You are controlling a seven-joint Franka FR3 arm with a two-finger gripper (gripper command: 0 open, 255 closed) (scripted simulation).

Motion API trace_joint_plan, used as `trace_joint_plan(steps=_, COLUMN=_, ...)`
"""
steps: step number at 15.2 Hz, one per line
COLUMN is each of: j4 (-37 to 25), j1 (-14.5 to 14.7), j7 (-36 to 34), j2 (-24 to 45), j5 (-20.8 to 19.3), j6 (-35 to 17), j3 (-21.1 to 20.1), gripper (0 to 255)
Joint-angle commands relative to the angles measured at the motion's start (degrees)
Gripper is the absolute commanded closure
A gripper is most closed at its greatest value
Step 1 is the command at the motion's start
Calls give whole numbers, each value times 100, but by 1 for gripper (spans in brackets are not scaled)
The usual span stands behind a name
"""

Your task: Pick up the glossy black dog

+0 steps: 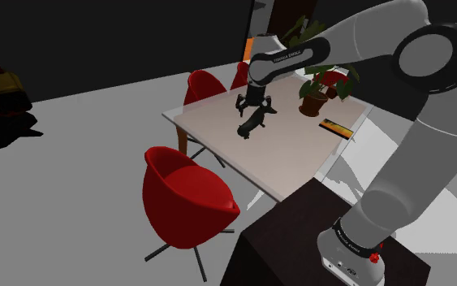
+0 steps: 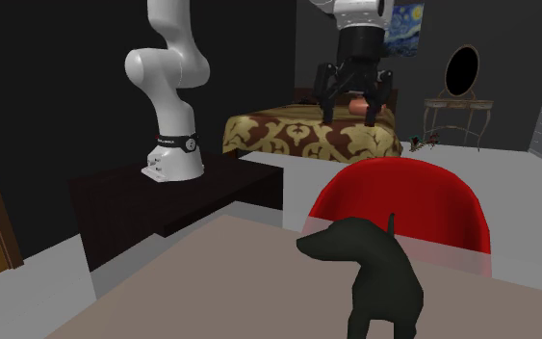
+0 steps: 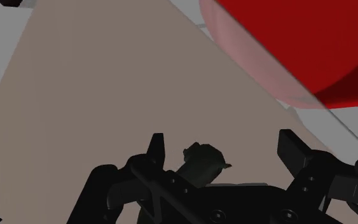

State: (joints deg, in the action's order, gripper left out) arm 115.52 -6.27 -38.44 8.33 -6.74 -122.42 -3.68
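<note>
In the shoulder view's upper middle, the black dog is seen beneath wide-open jaws — untouched, its length crossing their closing line.

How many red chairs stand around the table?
3 plainly: a near red chair at the table's near side, a far red chair across it, a third red chair beside that. Red behind the plant may be a fourth.

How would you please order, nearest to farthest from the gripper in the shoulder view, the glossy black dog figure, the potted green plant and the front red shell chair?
1. Glossy black dog figure, directly under the gripper.
2. Potted green plant, to the view's right.
3. Front red shell chair, lower left.
</note>
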Motion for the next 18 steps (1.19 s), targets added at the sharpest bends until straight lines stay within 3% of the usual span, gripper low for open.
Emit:
trace_joint_plan(steps=1, j4=-302, j1=-5, j7=-298, j2=423, j5=-57, j6=-57, j3=53, gripper=0)
trace_joint_plan(steps=14, j4=-3080, j1=-125, j7=-1650, j2=3331, j5=30, j6=197, j3=560, gripper=0)
trace_joint_plan(steps=18, j4=-3232, j1=-142, j7=-1717, j2=3610, j5=44, j6=88, j3=583, gripper=0)
